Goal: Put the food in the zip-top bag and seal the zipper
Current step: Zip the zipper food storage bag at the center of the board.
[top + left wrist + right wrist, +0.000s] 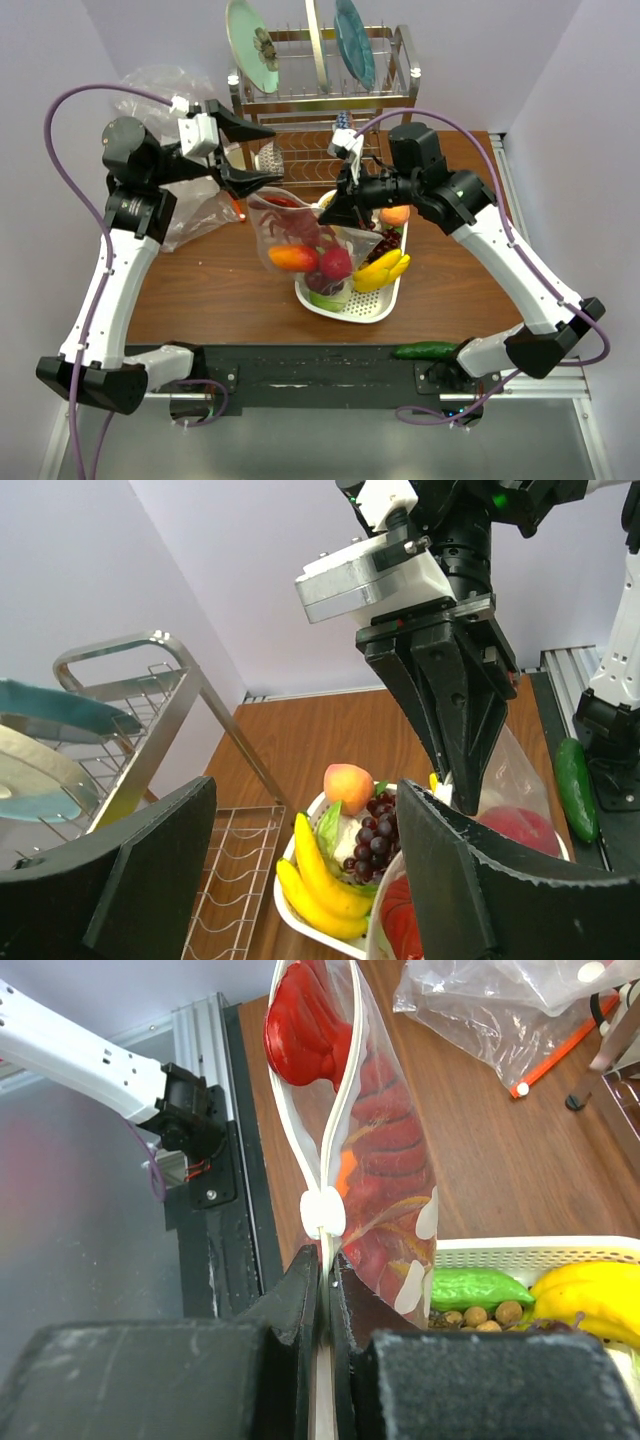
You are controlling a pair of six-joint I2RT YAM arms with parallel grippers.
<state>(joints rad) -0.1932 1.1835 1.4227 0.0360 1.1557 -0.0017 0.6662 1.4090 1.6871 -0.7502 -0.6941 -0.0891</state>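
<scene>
The zip-top bag (300, 235), clear plastic with white dots, hangs above the white plastic tray (350, 310). The clenched right gripper (325, 1275) pinches its zipper (320, 1210). Red and orange toy food (320, 262) sits inside. The left gripper (262, 153) gapes beside it, seemingly gripping nothing. Yellow bananas (385, 270) lie in the tray.

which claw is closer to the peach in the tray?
Right. The right claw grips the zip-top bag just left of the peach; the left claw sits open beyond the bag's far corner.
</scene>
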